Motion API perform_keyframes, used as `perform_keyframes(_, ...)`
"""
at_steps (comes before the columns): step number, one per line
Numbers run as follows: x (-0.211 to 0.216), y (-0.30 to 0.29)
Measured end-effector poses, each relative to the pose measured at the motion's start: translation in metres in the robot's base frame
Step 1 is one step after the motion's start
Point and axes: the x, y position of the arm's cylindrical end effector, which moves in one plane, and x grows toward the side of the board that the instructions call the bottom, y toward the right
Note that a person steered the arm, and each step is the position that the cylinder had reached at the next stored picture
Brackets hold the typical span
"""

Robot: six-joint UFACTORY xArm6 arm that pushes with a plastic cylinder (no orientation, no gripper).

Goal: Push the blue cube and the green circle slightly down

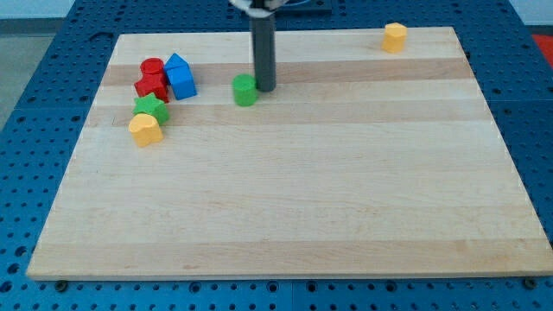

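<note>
1. Bright, even overhead light covers the desk [285, 207]; no glare.
2. Shadows are soft and short, hugging the rod and the blocks.
3. Focus is mildly soft throughout; block edges look slightly fuzzy.
4. No edge distortion is evident.

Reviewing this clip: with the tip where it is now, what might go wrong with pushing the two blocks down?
My tip sits at the green circle's right side, not above it, so a push may slide it leftward, not down. The blue cube is packed against the red blocks, with the green star just below; pushing it down may drag those along.
</note>
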Motion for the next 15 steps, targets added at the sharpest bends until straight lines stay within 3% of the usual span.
perform_keyframes(2, 0.039, -0.074)
perform_keyframes(4, 0.061, -0.072)
perform_keyframes(6, -0.037, -0.062)
perform_keyframes(8, -0.085, -0.093)
perform_keyframes(13, -0.003, -0.125)
perform_keyframes(15, 0.015, -0.053)
